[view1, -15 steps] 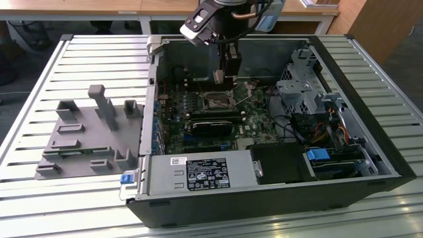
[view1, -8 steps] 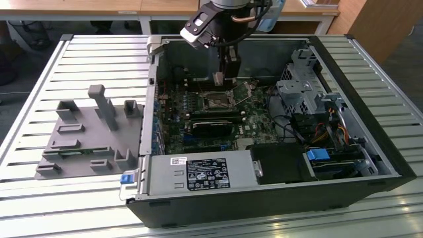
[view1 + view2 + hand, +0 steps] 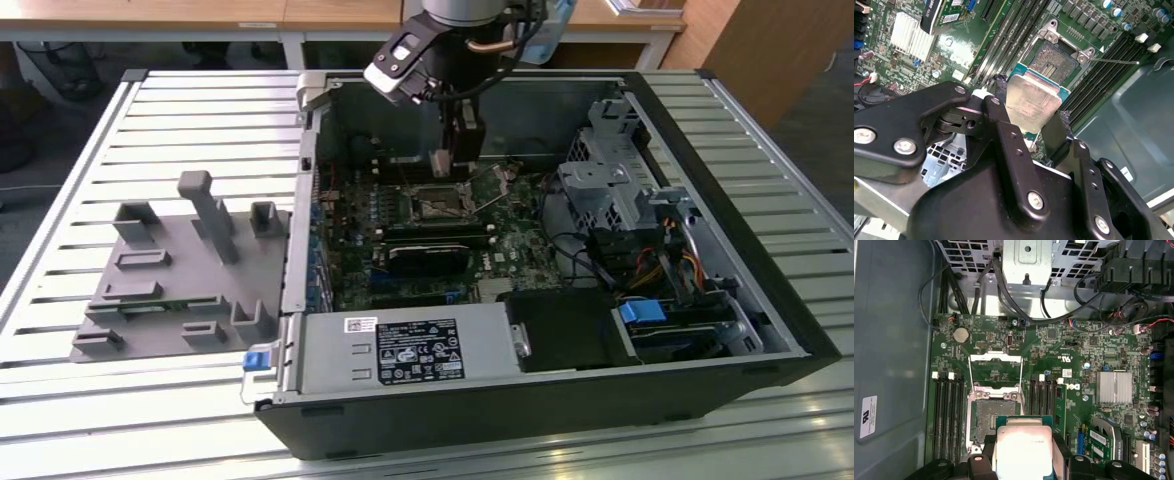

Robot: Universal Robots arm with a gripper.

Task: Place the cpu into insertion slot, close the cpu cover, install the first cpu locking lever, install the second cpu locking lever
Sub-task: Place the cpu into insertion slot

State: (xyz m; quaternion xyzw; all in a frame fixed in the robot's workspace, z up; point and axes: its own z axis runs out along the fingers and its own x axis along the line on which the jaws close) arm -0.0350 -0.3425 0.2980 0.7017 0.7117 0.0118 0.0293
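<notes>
My gripper (image 3: 458, 165) hangs inside the open computer case, shut on the cpu (image 3: 1034, 100), a small silvery square chip clamped by its edges between the black fingers (image 3: 999, 107). The chip sits a little off to one side of the insertion slot (image 3: 991, 417) and above the board; the socket's dark centre is uncovered. In the first wrist view the cpu (image 3: 1023, 450) overlaps the socket's near edge. The cpu cover (image 3: 995, 356), a thin metal frame, is flipped open on the far side of the socket. A thin wire lever (image 3: 1114, 61) sticks out beside the socket (image 3: 1054, 57).
Long black memory slots (image 3: 949, 415) flank the socket. A finned heatsink (image 3: 1114, 387) and a black card (image 3: 427, 258) lie further along the green board. A drive cage (image 3: 607, 185) and cables fill the case's right; a grey fixture (image 3: 180, 270) stands on the slatted table.
</notes>
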